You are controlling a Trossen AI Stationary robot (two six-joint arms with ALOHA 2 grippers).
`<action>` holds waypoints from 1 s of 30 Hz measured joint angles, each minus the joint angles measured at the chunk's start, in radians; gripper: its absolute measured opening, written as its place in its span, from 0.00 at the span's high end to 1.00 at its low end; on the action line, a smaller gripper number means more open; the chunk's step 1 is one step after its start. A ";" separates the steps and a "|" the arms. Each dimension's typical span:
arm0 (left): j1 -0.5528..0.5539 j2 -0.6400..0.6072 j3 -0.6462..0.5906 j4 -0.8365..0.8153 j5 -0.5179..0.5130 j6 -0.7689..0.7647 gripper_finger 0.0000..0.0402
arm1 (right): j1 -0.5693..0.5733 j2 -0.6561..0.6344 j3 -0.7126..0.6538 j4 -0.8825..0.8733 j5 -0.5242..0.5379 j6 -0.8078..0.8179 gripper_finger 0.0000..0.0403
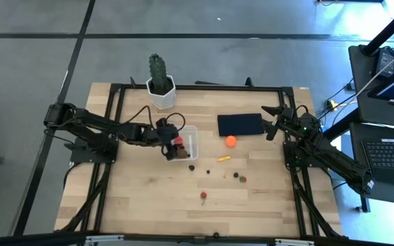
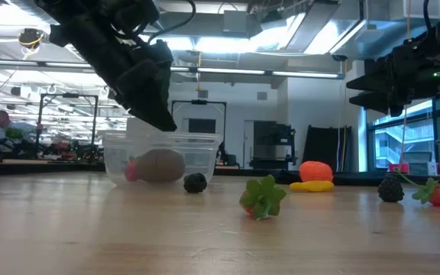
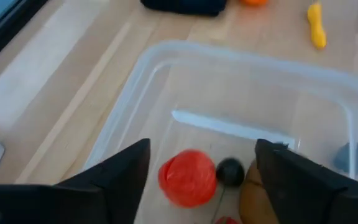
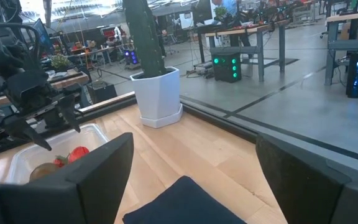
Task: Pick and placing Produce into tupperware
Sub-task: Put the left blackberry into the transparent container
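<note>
We see the left arm stretched from the table's left edge toward the middle, wrist angled downward; its left gripper (image 1: 172,146) hangs low with the two dark fingers (image 3: 120,177) spread wide apart and nothing pinched between them; in the low view that same arm slants down from the upper left. The right arm is folded along the table's right side, elbow jutting out past the edge, forearm reaching toward the far side; its right gripper (image 1: 273,120) sits raised, fingers (image 4: 98,165) held wide and empty.

clear tupperware (image 1: 190,131), red produce (image 3: 187,177) inside, orange ball (image 1: 230,141), navy rectangle (image 1: 240,124)
</note>
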 joint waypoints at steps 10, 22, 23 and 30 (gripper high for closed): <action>-0.094 -0.001 0.000 0.214 0.130 0.031 0.21 | 0.000 0.000 0.000 0.000 0.000 0.000 0.16; -0.230 0.158 0.001 0.354 0.143 0.133 0.23 | 0.000 0.000 0.000 0.000 0.000 0.001 0.16; -0.232 0.182 0.001 0.376 0.155 0.133 0.23 | 0.000 0.000 0.000 0.000 0.000 0.001 0.16; -0.266 0.288 0.002 0.540 0.160 0.194 0.23 | 0.000 0.000 0.000 0.000 0.000 0.003 0.16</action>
